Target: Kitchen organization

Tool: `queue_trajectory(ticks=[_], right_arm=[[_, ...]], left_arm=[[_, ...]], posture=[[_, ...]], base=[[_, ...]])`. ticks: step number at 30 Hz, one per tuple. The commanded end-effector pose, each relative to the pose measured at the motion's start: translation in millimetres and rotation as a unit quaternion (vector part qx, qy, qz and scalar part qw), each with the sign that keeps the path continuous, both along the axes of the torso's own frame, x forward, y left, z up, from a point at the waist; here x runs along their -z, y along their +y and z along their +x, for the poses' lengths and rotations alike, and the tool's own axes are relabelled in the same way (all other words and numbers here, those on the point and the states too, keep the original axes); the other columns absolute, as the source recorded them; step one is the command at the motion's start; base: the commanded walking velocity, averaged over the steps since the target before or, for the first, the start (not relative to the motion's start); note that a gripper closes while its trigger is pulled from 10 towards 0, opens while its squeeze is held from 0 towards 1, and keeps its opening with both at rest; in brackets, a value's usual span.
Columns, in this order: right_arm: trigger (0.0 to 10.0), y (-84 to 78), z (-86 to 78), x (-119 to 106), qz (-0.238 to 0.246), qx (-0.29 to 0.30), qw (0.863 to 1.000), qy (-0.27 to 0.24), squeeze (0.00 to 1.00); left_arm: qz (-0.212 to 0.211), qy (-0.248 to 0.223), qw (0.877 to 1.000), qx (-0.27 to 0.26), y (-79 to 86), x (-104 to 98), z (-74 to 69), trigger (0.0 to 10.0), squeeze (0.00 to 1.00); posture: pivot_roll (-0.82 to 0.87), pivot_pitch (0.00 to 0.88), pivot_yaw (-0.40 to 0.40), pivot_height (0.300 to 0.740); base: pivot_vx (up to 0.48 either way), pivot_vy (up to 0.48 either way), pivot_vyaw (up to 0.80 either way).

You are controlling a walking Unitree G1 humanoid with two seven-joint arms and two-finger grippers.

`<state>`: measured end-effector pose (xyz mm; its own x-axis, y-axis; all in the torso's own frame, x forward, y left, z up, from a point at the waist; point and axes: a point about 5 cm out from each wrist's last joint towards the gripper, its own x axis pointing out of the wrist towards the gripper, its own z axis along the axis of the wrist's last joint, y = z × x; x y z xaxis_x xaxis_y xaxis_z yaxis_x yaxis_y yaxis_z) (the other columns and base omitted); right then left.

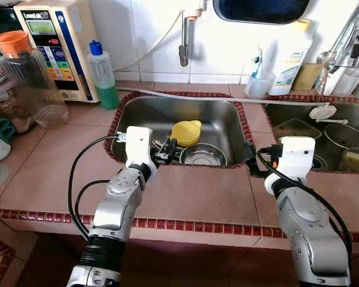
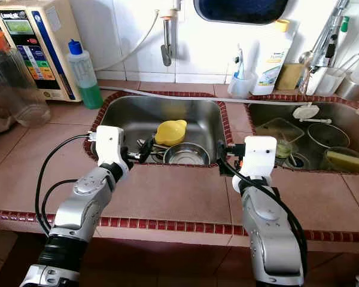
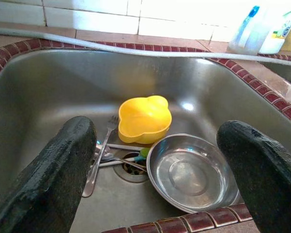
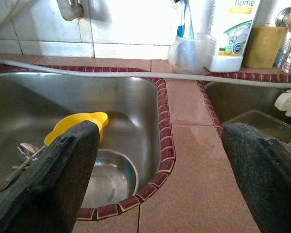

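The robot stands at a tiled desk (image 1: 191,197) with two steel sinks set into it. In the left sink (image 1: 221,122) lie a yellow bowl (image 1: 186,132), upside-down or tilted near the basin's middle, a round steel bowl (image 1: 203,155) against the basin's near wall, and a fork (image 3: 101,155) with some other cutlery over the drain, its long axis running roughly from the near wall toward the back.

The left end effector (image 1: 163,156) hovers at the near left edge of that sink, fingers released and spread wide; its wrist view looks forward between them at the yellow bowl and steel bowl. The right end effector (image 2: 222,162) sits over the strip of desk between the two sinks, at its near edge, also released with its fingers well apart. The right sink (image 1: 347,116) holds a clear container, a bowl and other dishes.

The relation that matters: the dishes in the left sink lie forward of and below the left end effector, with the steel bowl closest, just past the near rim. The left arm appears the nearer one for either bowl; the right would have to reach across the sink's corner. The likely next move is a downward reach over the rim.
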<state>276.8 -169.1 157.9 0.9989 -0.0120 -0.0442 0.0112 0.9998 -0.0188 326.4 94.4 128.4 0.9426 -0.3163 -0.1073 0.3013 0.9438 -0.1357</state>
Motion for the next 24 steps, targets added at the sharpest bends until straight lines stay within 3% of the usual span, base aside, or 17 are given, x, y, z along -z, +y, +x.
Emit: queue_trajectory(ticks=[1, 24], right_arm=[[10.0, -1.6, 1.7, -1.9, 0.004, 0.006, 1.000, 0.000, 0.00], [10.0, -4.1, 5.2, -4.4, 0.006, 0.011, 1.000, -0.002, 0.00]], left_arm=[[0.003, -0.006, 1.000, -0.001, 0.9, -4.9, 1.0, 10.0, 0.00], [0.004, -0.003, 1.000, -0.001, 1.3, -4.7, 2.1, 10.0, 0.00]], posture=[[0.06, 0.000, 0.040, 0.740], [0.06, 0.000, 0.040, 0.740]], base=[[-0.289, 0.000, 0.00], [-0.300, 0.000, 0.00]])
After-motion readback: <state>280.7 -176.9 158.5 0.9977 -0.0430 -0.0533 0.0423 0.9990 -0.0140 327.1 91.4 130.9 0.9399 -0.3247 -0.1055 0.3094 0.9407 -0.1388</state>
